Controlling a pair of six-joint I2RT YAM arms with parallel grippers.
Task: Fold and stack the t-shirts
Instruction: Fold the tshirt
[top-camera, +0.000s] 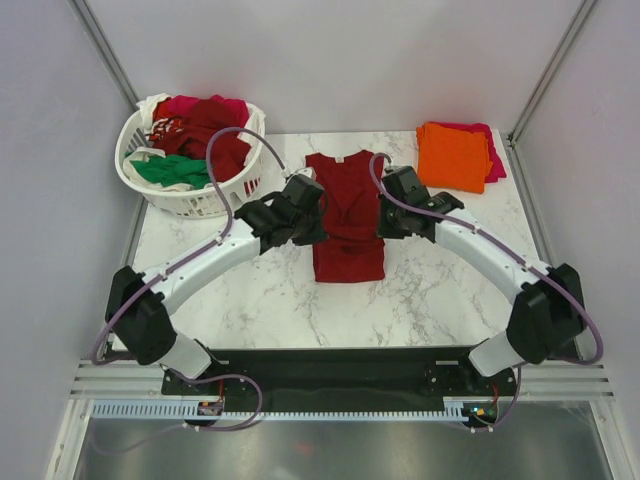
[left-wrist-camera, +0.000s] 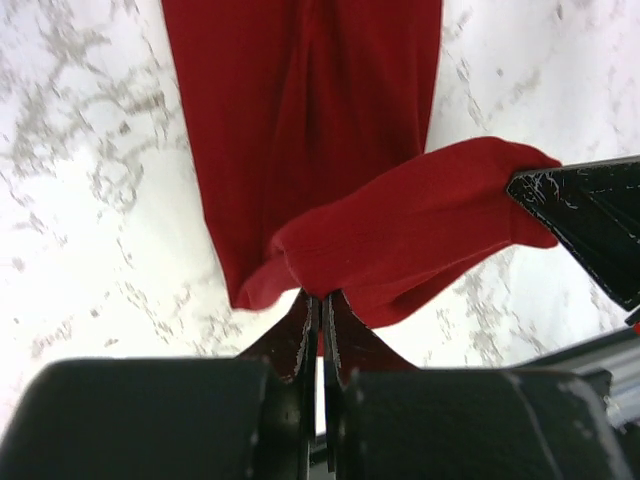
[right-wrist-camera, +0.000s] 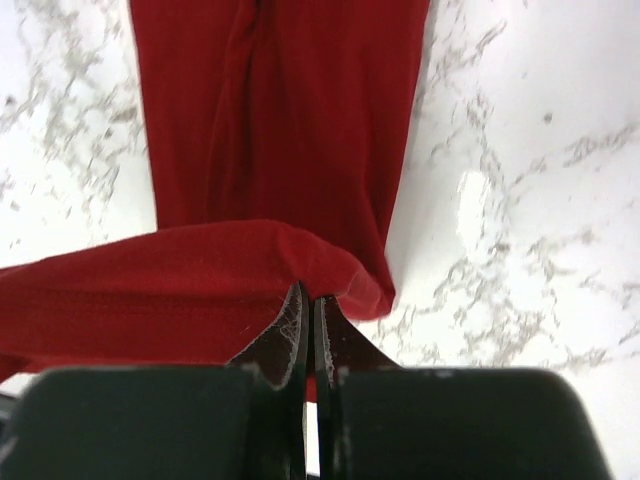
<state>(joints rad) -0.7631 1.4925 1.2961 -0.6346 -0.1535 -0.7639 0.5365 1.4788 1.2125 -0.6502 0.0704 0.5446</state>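
A dark red t-shirt (top-camera: 346, 215) lies folded narrow lengthwise in the middle of the marble table. My left gripper (top-camera: 312, 215) is shut on its left edge (left-wrist-camera: 330, 250) and holds that part lifted. My right gripper (top-camera: 384, 215) is shut on its right edge (right-wrist-camera: 250, 270), also lifted. The cloth between the two grippers hangs above the flat part of the shirt (right-wrist-camera: 280, 110). A folded orange t-shirt (top-camera: 452, 155) lies on a folded magenta one (top-camera: 493, 150) at the back right. More shirts, dark red (top-camera: 205, 125), green (top-camera: 170, 170) and white, are in the basket.
A white lattice basket (top-camera: 205, 200) stands at the back left corner of the table. Bare marble (top-camera: 280, 300) lies in front of the shirt. The enclosure's white walls and metal posts surround the table.
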